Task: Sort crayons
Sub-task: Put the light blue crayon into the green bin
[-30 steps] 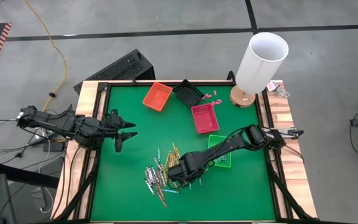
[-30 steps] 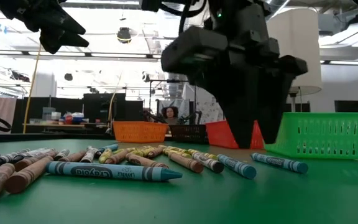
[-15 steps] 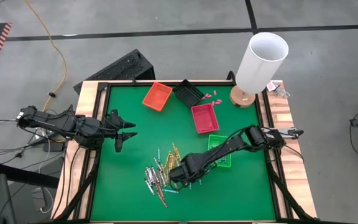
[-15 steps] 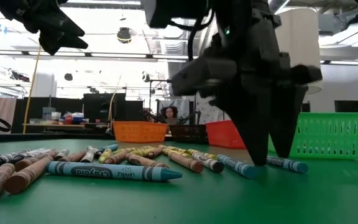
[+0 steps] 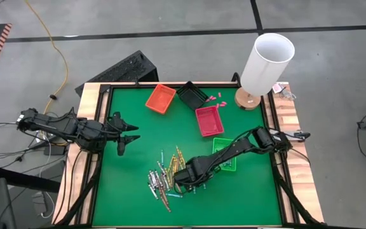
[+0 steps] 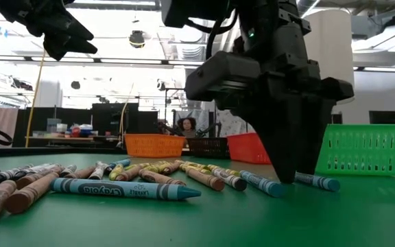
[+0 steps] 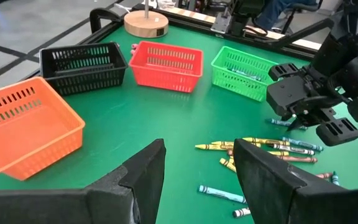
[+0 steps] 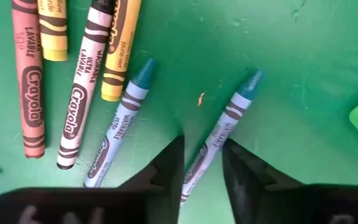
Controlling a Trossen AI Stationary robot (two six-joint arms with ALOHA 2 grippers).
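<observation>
Right gripper (image 8: pixel 201 171) sits low over the green table (image 5: pixel 132 184), at the edge of the crayon pile (image 5: pixel 164 178) nearest the green basket (image 5: pixel 224 154), fingers down on either side of a teal crayon (image 8: pixel 219 134). The fingers stand narrowly apart, each close against the paper sleeve; whether they already bite cannot be told from the wrist view. That crayon lies flat and apart from its neighbours, long axis running straight out from between the fingers, pointed tip at the far end, blunt end sticking out on the near side of the gripper. A second teal crayon (image 8: pixel 120 127) lies just beside it, nearly parallel, outside one finger (image 8: pixel 166 165). Judgement: the grip wants to close across the sleeve near the middle of the stick, square to its axis, so it lifts level and does not swivel; the fingertips should keep clear of the neighbour, which could get dragged along. In the low view the gripper (image 6: pixel 297 180) has its tips at table level beside the same crayon (image 6: pixel 319 181). Left gripper (image 5: pixel 127 135) hangs spread, holding nothing, over the table's left side, well apart from the pile.
</observation>
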